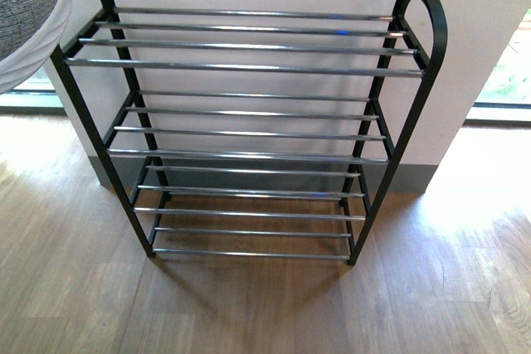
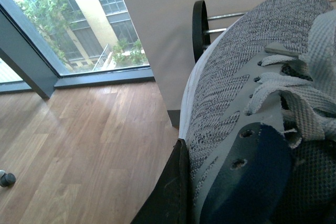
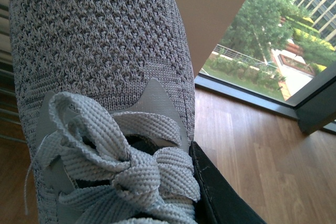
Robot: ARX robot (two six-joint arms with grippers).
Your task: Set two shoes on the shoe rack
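Front view shows one shoe (image 1: pixel 29 14) upper left, beside the shoe rack (image 1: pixel 249 68). Left pincer (image 2: pixel 239 184) clamps it; right pincer (image 3: pixel 123 192) clamps the other shoe (image 3: pixel 100 51). Likely light, squashy knit; hold at the collar.

The left shoe (image 2: pixel 226 93) is overrunning the frame and masking most of the shoe rack (image 2: pixel 200 22). The right shoe (image 3: pixel 100 51) is being cropped too. My left gripper (image 2: pixel 169 192) and right gripper (image 3: pixel 223 198) are each showing one finger only, but both are shut. A floor speck (image 2: pixel 6 179) is reading too small.
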